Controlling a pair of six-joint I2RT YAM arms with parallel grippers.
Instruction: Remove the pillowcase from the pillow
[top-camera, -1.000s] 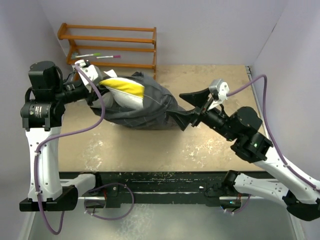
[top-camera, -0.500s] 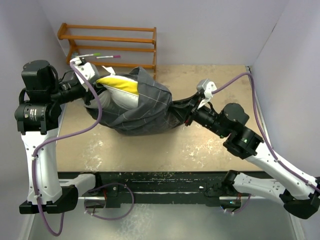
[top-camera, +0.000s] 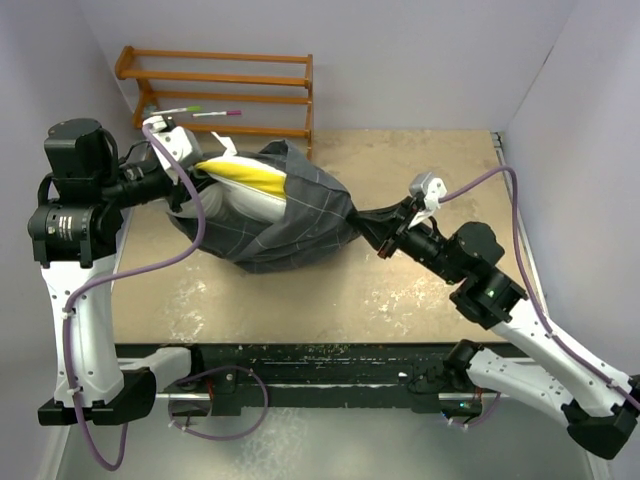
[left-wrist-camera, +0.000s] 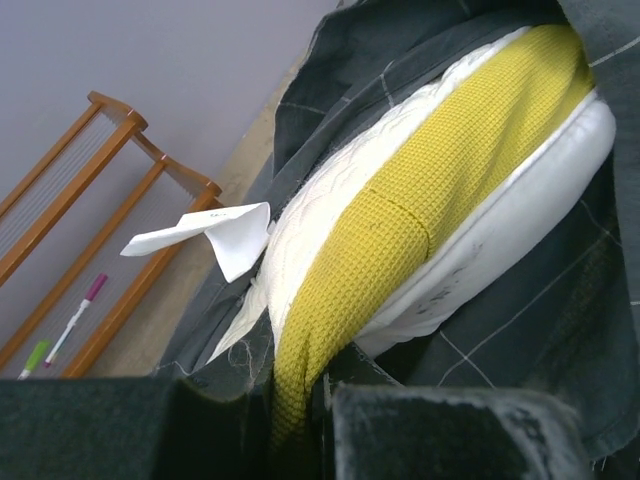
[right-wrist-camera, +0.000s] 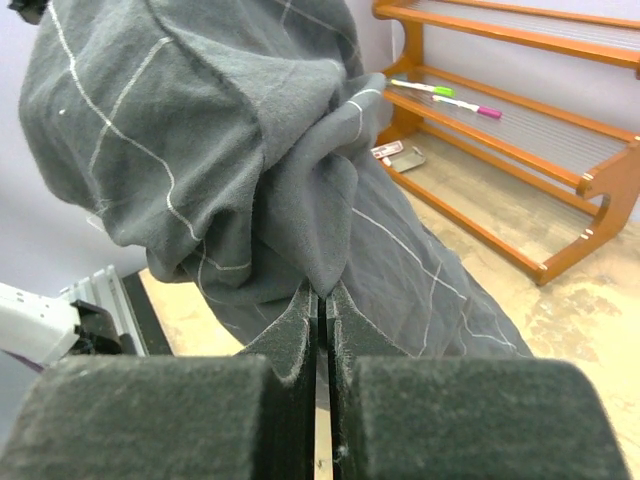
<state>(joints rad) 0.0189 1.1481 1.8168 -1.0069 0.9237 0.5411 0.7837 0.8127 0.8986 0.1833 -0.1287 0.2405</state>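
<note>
Right jaws: pinched shut on thin fold at closed end of pillowcase (right-wrist-camera: 200, 150). Left jaws: narrow, clamped on yellow edge of pillow (left-wrist-camera: 430, 190), half out of cover's mouth, held up over left-centre of bench (top-camera: 400, 300). Risks: slipping off fold under pull; stalling with hem also trapped at left.

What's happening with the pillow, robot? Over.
Right gripper shut on pillowcase tail. Left gripper shut on pillow edge. Pillow partly out, mostly covered. Nothing in the way.

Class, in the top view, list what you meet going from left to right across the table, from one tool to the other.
left tool → pillow → pillowcase → right tool
</note>
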